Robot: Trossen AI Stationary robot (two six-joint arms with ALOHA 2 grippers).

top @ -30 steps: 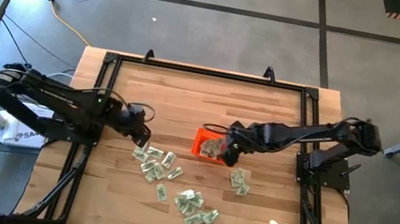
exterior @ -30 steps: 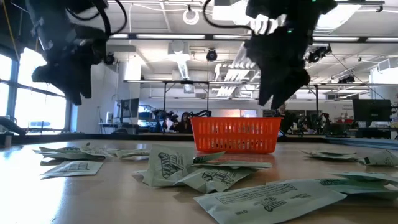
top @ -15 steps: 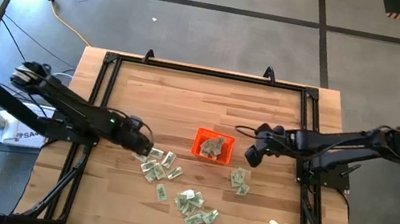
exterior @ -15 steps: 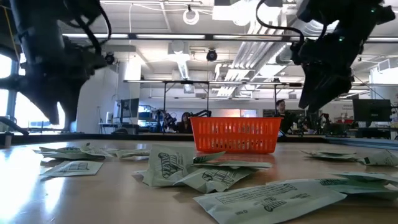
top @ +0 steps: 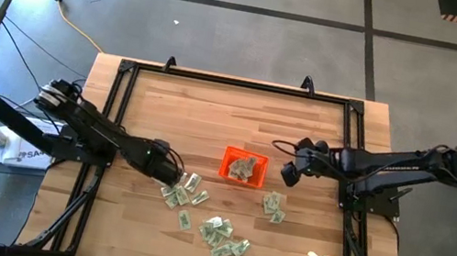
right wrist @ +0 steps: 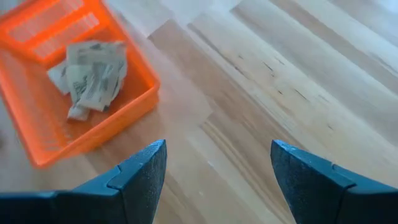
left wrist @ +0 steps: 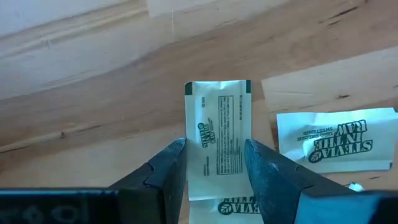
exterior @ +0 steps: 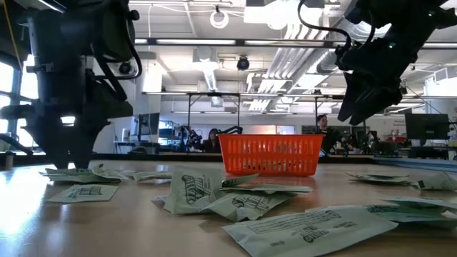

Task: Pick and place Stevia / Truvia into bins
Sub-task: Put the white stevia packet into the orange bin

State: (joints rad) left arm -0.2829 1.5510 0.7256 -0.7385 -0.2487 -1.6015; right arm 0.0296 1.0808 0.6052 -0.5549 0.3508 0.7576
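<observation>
Wood table (top: 213, 107); left hand (left wrist: 214, 163) open, straddling packet (left wrist: 219, 127).

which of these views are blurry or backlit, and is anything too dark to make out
Right wrist view: the orange bin and its packets look smeared and soft. Low view: bright ceiling lights and windows behind leave both arms as near-black silhouettes, and the nearest packet is out of focus. Left wrist view: sharp, print readable on the packet between the left pincer fingers. High view: evenly lit.
</observation>
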